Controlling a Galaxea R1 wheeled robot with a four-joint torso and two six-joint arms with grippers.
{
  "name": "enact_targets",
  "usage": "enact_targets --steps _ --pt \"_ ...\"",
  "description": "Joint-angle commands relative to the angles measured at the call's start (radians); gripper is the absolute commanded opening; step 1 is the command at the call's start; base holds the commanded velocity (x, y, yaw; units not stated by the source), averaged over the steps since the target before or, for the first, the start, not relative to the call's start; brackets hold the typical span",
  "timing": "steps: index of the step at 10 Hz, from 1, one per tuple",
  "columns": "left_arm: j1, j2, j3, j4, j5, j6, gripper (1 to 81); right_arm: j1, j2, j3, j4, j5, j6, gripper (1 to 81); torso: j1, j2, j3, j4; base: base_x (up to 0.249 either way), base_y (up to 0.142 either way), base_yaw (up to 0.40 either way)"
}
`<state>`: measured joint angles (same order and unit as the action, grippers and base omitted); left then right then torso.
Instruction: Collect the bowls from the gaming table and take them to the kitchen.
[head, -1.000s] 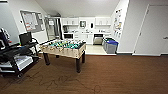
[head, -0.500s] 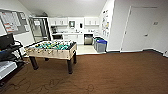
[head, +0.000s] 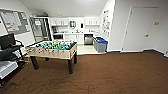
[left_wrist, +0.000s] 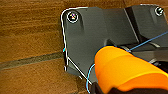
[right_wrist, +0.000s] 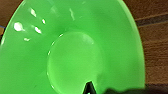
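Note:
The orange bowl (left_wrist: 125, 67) hangs over the brown floor in the left wrist view, with my left gripper (left_wrist: 117, 90) shut on its edge. The lime green bowl (right_wrist: 72, 57) sits close before the right wrist camera, its hollow facing the lens, and my right gripper (right_wrist: 100, 90) is shut on its rim. The kitchen (head: 72, 32), with white cabinets and a counter, lies at the far end of the room in the head view. The gaming table is in view.
A table-football table (head: 52, 48) stands ahead on the left. Blue-lidded bins (head: 100, 45) stand by the wall near the kitchen. A cart with a dark monitor (head: 8, 57) is at the far left, and cables (head: 50, 85) lie on the floor. A white door (head: 140, 30) is on the right.
The whole head view has shifted: the camera has turned a little to the right and come closer, so the table-football table sits further left and larger.

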<state>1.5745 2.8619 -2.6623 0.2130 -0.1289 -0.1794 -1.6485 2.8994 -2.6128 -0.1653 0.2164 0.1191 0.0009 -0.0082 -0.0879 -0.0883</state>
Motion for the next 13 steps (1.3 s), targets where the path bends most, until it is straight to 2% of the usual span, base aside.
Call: enact_targets --steps 1,8,13 --pt "-0.032 -0.018 -0.005 -0.006 0.049 0.004 1.0 0.029 -0.010 0.002 -0.016 -0.042 -0.003 1.0 0.000 0.000 0.000 0.000 0.000 0.000 0.000" --pt "-0.032 -0.012 -0.005 -0.006 0.048 0.006 1.0 0.026 -0.007 0.002 -0.019 -0.042 -0.004 1.0 0.000 0.000 0.000 0.000 0.000 0.000 0.000" --pt "-0.032 -0.010 -0.005 -0.001 0.048 0.006 1.0 0.023 -0.007 0.002 -0.019 -0.042 -0.003 1.0 -0.001 -0.001 0.000 0.000 0.088 0.000 0.000"
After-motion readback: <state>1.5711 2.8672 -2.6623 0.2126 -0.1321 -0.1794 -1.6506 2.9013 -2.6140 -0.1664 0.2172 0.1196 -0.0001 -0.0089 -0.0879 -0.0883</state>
